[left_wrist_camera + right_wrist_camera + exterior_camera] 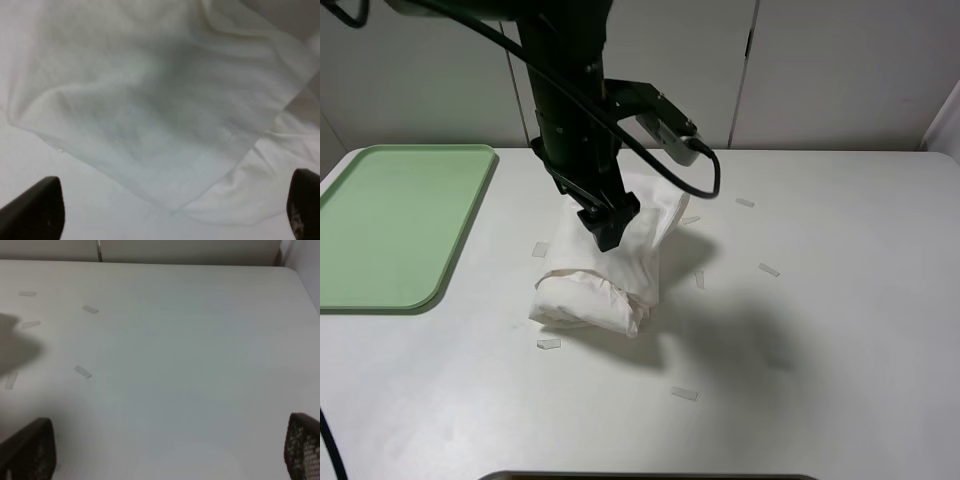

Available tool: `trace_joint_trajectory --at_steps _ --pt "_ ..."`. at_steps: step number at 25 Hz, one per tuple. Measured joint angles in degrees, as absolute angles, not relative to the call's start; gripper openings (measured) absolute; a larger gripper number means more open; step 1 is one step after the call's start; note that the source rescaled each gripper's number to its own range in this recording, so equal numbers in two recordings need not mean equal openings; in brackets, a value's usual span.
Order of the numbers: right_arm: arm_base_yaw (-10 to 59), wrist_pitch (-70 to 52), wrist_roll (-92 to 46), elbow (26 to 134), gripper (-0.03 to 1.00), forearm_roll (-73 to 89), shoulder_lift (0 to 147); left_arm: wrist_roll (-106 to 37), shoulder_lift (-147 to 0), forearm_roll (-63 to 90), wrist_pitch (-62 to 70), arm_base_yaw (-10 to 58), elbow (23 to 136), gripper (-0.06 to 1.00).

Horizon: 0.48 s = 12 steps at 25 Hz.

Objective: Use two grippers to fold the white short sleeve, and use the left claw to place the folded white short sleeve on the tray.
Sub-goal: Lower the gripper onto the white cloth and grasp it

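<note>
Nearest the viewer, the worktop (840,330) carries a few paper scraps (684,394) scattered on the bare surface. Behind these lies the shirt (605,270), folded into a thick, uneven bundle near the middle of the worktop, with the tray (390,220) well apart on the left side, nothing on it. The left gripper (608,225) hangs directly over the far half of the bundle, pointing down. Its jaws stand wide apart and hold nothing; whether the tips touch the cloth cannot be told from the high view.

Risks, judged from this position:
- The bundle is loose, with a free flap on top. A closure on the top layer alone would lift that layer and undo the fold.
- A grip taken off-centre would let the unsupported end sag or drag across the worktop on the way to the tray.
- The scraps lie just beside the bundle and could be swept along.

View differences: the left wrist view shows the layered cloth edges close below the open fingers (35,210), detail the high view lacks. The right wrist view shows the right gripper (165,455) over bare worktop, jaws fully apart, holding nothing; this gripper does not appear in the high view. Only the high view shows the tray.
</note>
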State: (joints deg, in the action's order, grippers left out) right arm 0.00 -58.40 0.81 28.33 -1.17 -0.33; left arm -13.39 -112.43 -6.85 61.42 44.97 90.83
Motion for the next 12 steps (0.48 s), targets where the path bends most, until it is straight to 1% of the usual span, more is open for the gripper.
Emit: trace_joint_trajectory --at_steps 1,5,6,9,11,12 --pt "0.00 -58.40 0.81 28.33 1.00 -1.17 -0.33 -15.75 -111.68 -3.77 61.61 42.63 90.83 0.87" --pt "0.00 -58.40 0.81 28.33 1.00 -1.17 -0.33 -24.63 -110.41 4.24 61.42 36.74 90.85 0.90" --pt "0.00 -58.40 0.81 28.33 1.00 -1.17 -0.33 -24.63 -110.41 4.24 61.42 36.74 90.85 0.90" --pt "0.00 -58.40 0.81 28.33 1.00 -1.17 -0.33 -35.05 -111.25 8.45 60.32 32.59 90.85 0.94" --pt "0.00 -58.40 0.81 28.33 1.00 -1.17 -0.33 -36.53 -111.73 8.71 60.14 32.15 90.85 0.95" --pt "0.00 -58.40 0.81 28.33 1.00 -1.17 -0.33 -39.52 -113.14 8.97 58.89 31.62 90.85 0.96"
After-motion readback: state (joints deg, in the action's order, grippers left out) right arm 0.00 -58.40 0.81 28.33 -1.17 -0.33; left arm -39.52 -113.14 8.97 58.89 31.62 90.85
